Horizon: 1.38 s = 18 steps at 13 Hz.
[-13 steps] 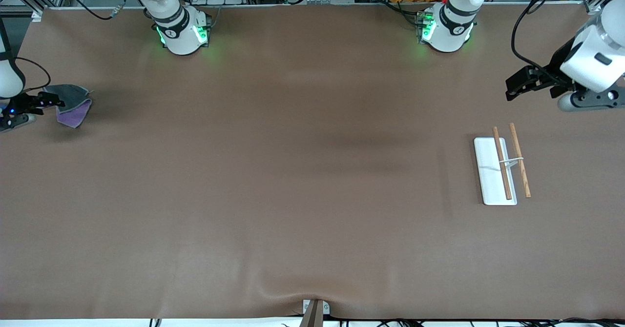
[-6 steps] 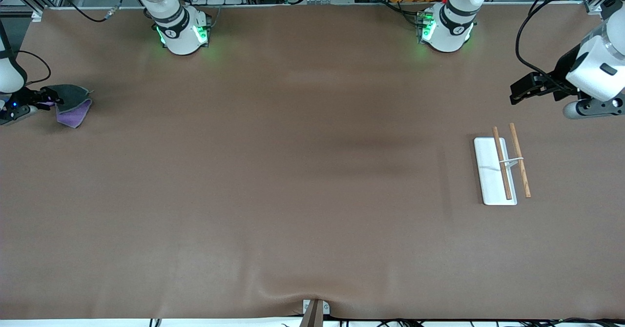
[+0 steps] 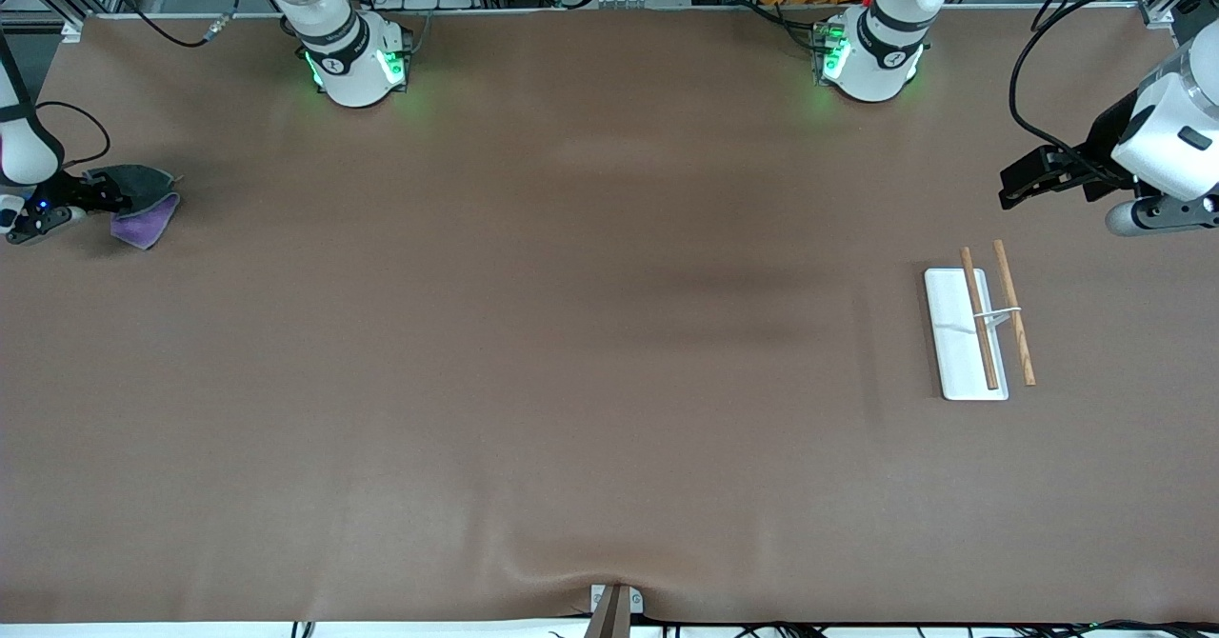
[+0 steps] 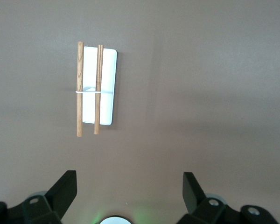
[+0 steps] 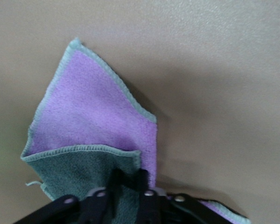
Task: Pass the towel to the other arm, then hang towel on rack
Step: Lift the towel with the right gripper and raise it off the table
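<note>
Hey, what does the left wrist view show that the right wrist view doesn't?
Only the left wrist view shows the white-based rack with two brown wooden rods and the open left end effector above the table near it. Only the right wrist view shows the small grey and lilac-purple cloth towel with the right end effector closed on its grey edge. Both show the brown table surface.

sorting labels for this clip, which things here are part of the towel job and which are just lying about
Job:
- towel, at the right arm's end of the table
- rack, at the left arm's end
- right gripper, shut on the towel
- left gripper, open, over bare table near the rack

Lying about:
- nothing else on the table
</note>
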Tool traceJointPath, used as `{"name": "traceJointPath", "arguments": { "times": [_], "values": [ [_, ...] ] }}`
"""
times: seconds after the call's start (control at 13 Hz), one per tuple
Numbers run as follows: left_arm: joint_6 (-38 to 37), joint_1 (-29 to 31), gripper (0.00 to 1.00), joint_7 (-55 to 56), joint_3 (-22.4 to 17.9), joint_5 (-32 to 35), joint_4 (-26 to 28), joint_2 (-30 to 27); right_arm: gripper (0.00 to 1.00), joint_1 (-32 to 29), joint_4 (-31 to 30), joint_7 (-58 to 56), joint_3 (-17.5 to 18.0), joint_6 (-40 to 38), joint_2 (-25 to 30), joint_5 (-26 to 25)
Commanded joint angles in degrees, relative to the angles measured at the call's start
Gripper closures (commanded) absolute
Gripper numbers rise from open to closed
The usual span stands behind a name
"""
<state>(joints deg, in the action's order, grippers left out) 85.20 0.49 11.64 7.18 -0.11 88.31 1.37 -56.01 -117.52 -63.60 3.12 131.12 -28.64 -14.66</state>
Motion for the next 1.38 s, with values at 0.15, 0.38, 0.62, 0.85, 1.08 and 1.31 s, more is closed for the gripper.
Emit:
{"name": "traceJointPath", "arguments": {
  "times": [0.15, 0.38, 0.62, 0.85, 1.08, 1.31],
  "values": [
    [1.37, 0.48, 0.00, -0.57, 0.46, -1.03, 2.83, -2.78, 1.00, 0.89, 2.46, 0.14, 1.88, -6.72, 2.96, -1.07],
    [1.72, 0.48, 0.00, -0.57, 0.46, -1.03, 2.83, -2.78, 1.00, 5.81, 10.26, 1.89, 1.80, -20.86, 5.43, -0.99],
    [1.81, 0.48, 0.00, -0.57, 0.46, -1.29, 3.01, -2.69, 1.00, 11.34, 16.08, 7.07, 1.71, -33.26, 7.80, -1.25],
    [2.69, 0.48, 0.00, -0.48, 0.46, -1.38, 3.62, -2.69, 1.00, 16.88, 16.53, 15.32, 1.80, -42.06, 12.71, -1.25],
    [2.78, 0.39, 0.00, -0.48, 0.55, -1.47, 3.80, -2.60, 1.00, 22.94, 16.71, 24.37, 1.97, -49.62, 16.41, -0.11],
    [3.65, 0.21, 0.00, -0.48, 0.55, -1.99, 3.71, -2.25, 1.00, 28.22, 16.80, 34.30, 1.97, -54.81, 18.87, 4.71]
  ]
}}
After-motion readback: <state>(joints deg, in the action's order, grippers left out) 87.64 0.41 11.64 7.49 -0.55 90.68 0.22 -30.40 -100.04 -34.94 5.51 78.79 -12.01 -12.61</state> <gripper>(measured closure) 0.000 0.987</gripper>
